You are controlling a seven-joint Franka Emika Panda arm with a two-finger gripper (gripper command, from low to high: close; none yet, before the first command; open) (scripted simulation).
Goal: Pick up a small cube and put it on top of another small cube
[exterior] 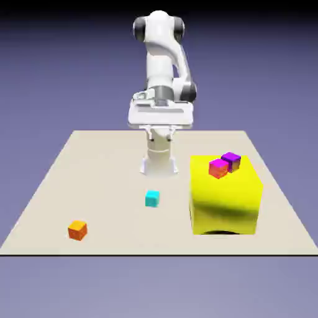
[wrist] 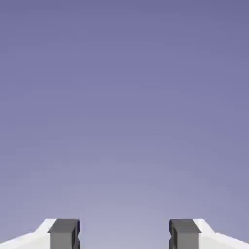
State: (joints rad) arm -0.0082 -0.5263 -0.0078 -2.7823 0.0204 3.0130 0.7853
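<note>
Orange and small, the cube we want sits alone near the table's front edge at the exterior view's left, well apart from our gripper, whose jaws stand spread and empty. We risk reaching for the nearer cyan cube, or knocking the orange one aside.

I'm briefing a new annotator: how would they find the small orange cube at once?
Start at the big yellow block on the exterior view's right, then cross the table past the cyan cube. The small orange cube sits alone near the front left corner, plain orange on every side that shows.
</note>
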